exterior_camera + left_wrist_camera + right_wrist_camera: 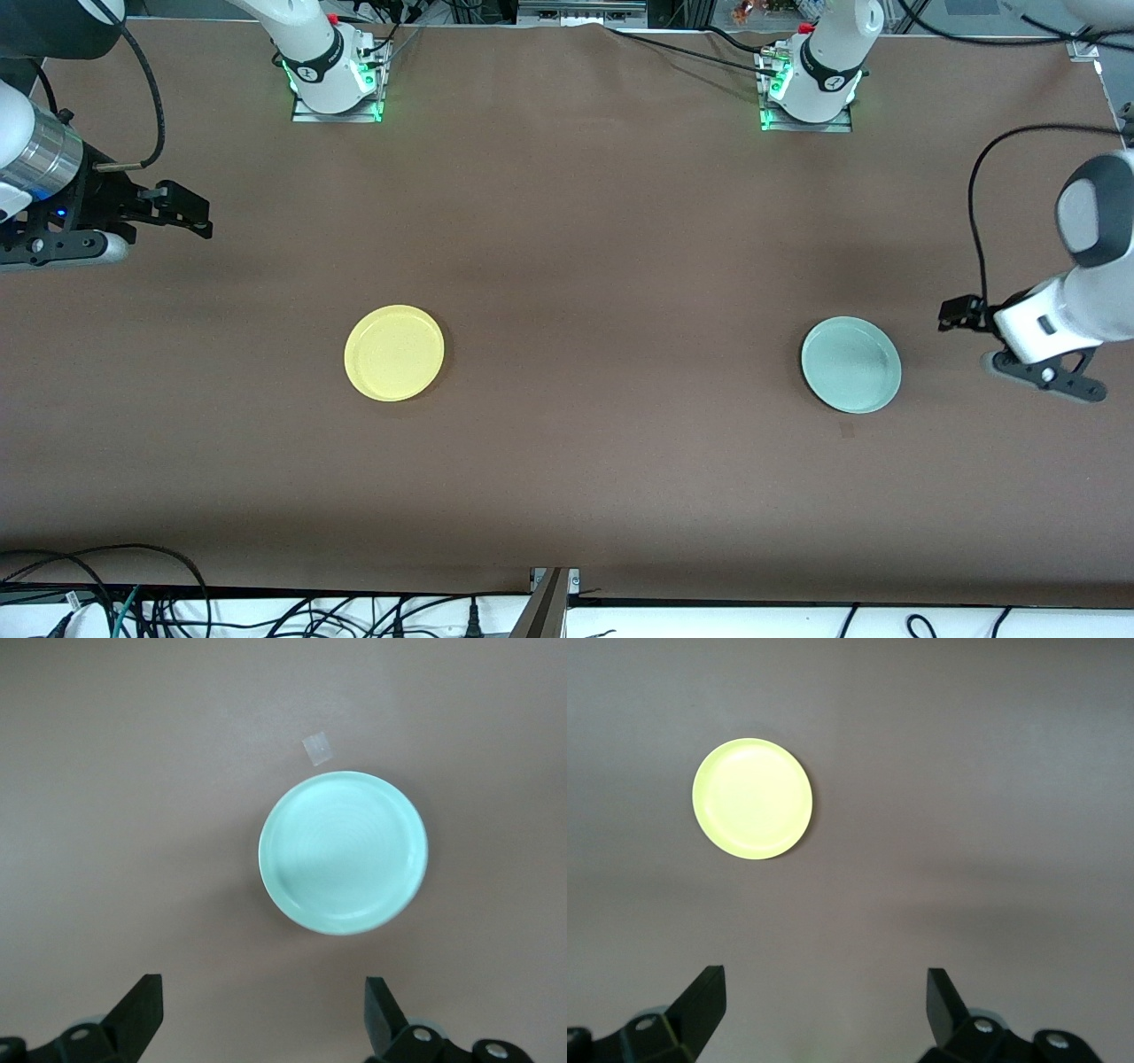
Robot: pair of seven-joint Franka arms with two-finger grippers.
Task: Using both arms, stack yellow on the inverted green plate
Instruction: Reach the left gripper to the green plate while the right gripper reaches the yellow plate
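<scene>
The yellow plate (394,353) lies on the brown table toward the right arm's end, rim up; it also shows in the right wrist view (752,798). The green plate (850,364) lies toward the left arm's end, hollow side up, and also shows in the left wrist view (344,851). My left gripper (961,313) is open and empty, over bare table beside the green plate, apart from it; its own view shows it too (263,988). My right gripper (184,210) is open and empty over bare table near the right arm's end, well away from the yellow plate; its own view shows it too (826,979).
A small square of tape (846,430) is stuck on the table just nearer to the front camera than the green plate; it also shows in the left wrist view (317,748). The arm bases (335,84) (811,89) stand at the table's edge. Cables (133,594) lie along the near edge.
</scene>
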